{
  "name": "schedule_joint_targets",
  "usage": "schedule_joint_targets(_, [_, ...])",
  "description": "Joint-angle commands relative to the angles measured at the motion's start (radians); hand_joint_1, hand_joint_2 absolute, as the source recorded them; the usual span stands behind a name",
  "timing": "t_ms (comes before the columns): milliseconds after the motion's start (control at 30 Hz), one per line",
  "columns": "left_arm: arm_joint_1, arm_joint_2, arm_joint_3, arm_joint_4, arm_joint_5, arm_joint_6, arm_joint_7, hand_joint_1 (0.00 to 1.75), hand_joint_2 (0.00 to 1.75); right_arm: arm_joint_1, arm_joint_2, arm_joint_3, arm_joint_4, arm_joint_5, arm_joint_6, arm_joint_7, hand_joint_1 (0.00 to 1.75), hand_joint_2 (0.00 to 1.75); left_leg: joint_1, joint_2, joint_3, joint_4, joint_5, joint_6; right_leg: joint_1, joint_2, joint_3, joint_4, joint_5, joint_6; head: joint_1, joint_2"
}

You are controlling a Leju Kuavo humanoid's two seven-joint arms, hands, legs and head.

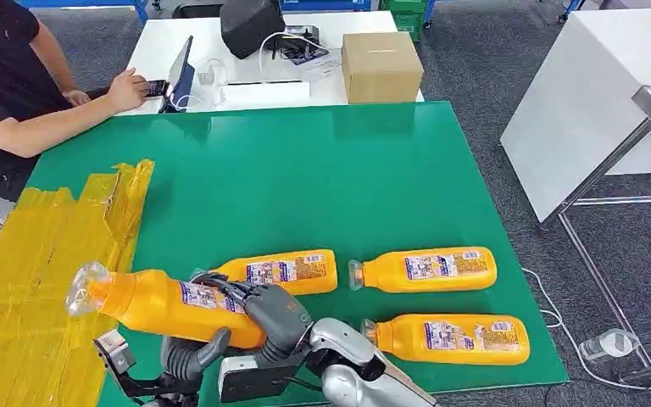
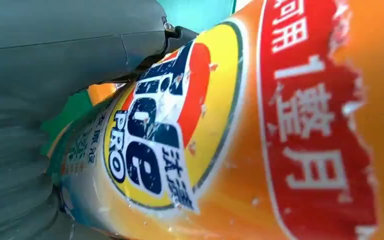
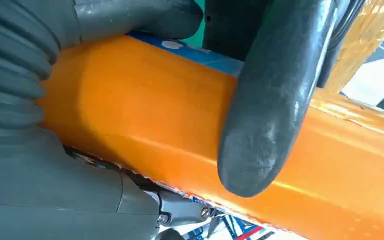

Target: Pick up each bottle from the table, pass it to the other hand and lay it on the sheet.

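- The orange plastic bottle with a clear cap (image 1: 165,305) is lifted above the near left part of the green table (image 1: 305,178), lying roughly level, its cap end pointing left over the edge of the yellow taped sheet (image 1: 42,254).
- The right hand (image 1: 263,309) wraps the bottle's body near its base: dark fingers curl over the top across the label, and the right wrist view shows a thick thumb (image 3: 270,100) pressed on the orange side.
- The left hand (image 1: 191,356) sits under the same bottle just left of the right hand, its grey thumb raised against the underside; the left wrist view has the label pressed close to the palm (image 2: 55,75). Whether its fingers are closed round the bottle I cannot tell.
- Three more orange bottles lie flat on the table, caps to the left: one (image 1: 284,271) just behind the right hand, one (image 1: 428,269) further right, one (image 1: 449,337) near the front edge.
- At the white desk (image 1: 246,51) beyond, a person's hand (image 1: 127,89) holds a phone, well to the left of a brown cardboard box (image 1: 381,66).
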Motion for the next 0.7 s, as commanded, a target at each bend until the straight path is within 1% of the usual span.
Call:
schedule_joint_targets(33, [-0.019, -0.003, -0.031, -0.021, 0.026, -0.002, 0.010, 1.75, 1.75, -0.001, 0.005, 0.071, 0.094, 0.021, -0.007, -0.002, 1.75, 1.75, 0.001, -0.001, 0.001, -0.001, 0.000, 0.000, 0.001, -0.002, 0.002, -0.001, 0.000, -0.001, 0.000, 0.000])
schedule_joint_targets(200, [-0.030, -0.003, -0.006, -0.028, 0.027, 0.011, 0.005, 1.75, 1.75, 0.010, -0.004, 0.036, 0.076, 0.018, -0.031, 0.008, 1.75, 1.75, 0.001, -0.002, 0.001, -0.001, 0.000, 0.000, 0.001, -0.003, 0.002, -0.002, 0.000, -0.001, 0.000, 0.000])
schedule_joint_targets(267, [-0.029, 0.007, 0.001, -0.049, 0.018, 0.020, 0.004, 1.75, 1.75, 0.014, -0.007, 0.014, 0.061, 0.006, -0.040, 0.014, 1.75, 1.75, 0.001, -0.002, 0.001, 0.000, 0.000, 0.000, 0.001, -0.003, 0.002, -0.002, 0.000, -0.001, 0.000, 0.000])
schedule_joint_targets(367, [-0.027, 0.008, 0.005, -0.056, 0.019, 0.020, 0.007, 1.75, 1.75, 0.015, -0.008, 0.010, 0.054, 0.005, -0.039, 0.015, 1.75, 1.75, 0.001, -0.001, 0.000, 0.000, 0.000, 0.000, 0.001, -0.002, 0.001, -0.001, 0.000, -0.001, 0.000, 0.000])
schedule_joint_targets(400, [-0.022, 0.008, 0.014, -0.069, 0.012, 0.032, 0.002, 1.75, 1.75, 0.029, -0.002, -0.012, 0.039, -0.003, -0.064, 0.022, 1.75, 1.75, 0.001, -0.002, 0.001, 0.000, 0.000, 0.000, 0.001, -0.003, 0.002, -0.001, 0.000, -0.001, 0.000, 0.000])
schedule_joint_targets(433, [-0.022, 0.016, 0.018, -0.087, -0.020, 0.059, -0.002, 1.75, 1.75, 0.030, -0.003, -0.034, 0.021, -0.001, -0.100, 0.034, 0.59, 1.75, 0.001, -0.001, 0.001, -0.001, 0.000, 0.000, 0.001, -0.003, 0.002, -0.001, 0.000, -0.001, 0.000, 0.000])
schedule_joint_targets(467, [-0.022, 0.031, 0.024, -0.107, -0.036, 0.071, 0.001, 1.75, 1.75, 0.021, -0.008, -0.056, 0.003, -0.005, -0.116, 0.044, 0.00, 1.75, 0.002, -0.002, 0.002, -0.001, 0.000, 0.000, 0.002, -0.004, 0.003, -0.002, 0.000, -0.001, 0.000, 0.000])
schedule_joint_targets(533, [-0.035, 0.074, 0.053, -0.157, -0.115, 0.131, 0.012, 1.75, 1.75, -0.030, -0.035, -0.112, -0.030, -0.023, -0.118, 0.066, 0.00, 1.75, 0.001, -0.002, 0.000, 0.001, 0.000, 0.000, 0.002, -0.003, 0.001, -0.001, 0.000, -0.001, 0.000, 0.000])
schedule_joint_targets(567, [-0.046, 0.106, 0.074, -0.183, -0.184, 0.178, 0.025, 1.75, 1.75, -0.055, -0.051, -0.152, -0.047, -0.031, -0.115, 0.064, 0.00, 0.00, 0.001, -0.001, -0.001, 0.001, 0.000, 0.000, 0.001, -0.002, -0.001, 0.000, 0.000, -0.001, 0.000, 0.000])
schedule_joint_targets(600, [-0.060, 0.131, 0.097, -0.193, -0.231, 0.214, 0.035, 1.75, 1.75, -0.076, -0.066, -0.177, -0.050, -0.036, -0.102, 0.080, 0.00, 0.00, 0.001, -0.001, -0.001, 0.001, 0.001, 0.000, 0.001, -0.002, 0.000, 0.000, 0.000, -0.001, 0.000, 0.000])
schedule_joint_targets(633, [-0.076, 0.164, 0.121, -0.196, -0.264, 0.231, 0.050, 1.75, 1.75, -0.102, -0.082, -0.196, -0.058, -0.064, -0.064, 0.079, 0.00, 0.00, 0.001, 0.000, -0.002, 0.001, 0.001, 0.000, 0.001, -0.001, -0.001, 0.001, 0.001, -0.001, 0.000, 0.000])
schedule_joint_targets(700, [-0.125, 0.223, 0.197, -0.180, -0.315, 0.268, 0.080, 1.75, 1.75, -0.137, -0.111, -0.240, -0.064, -0.091, -0.035, 0.079, 0.00, 0.00, 0.001, 0.000, -0.001, 0.001, 0.001, 0.000, 0.001, -0.001, -0.001, 0.000, 0.001, -0.001, 0.000, 0.000])
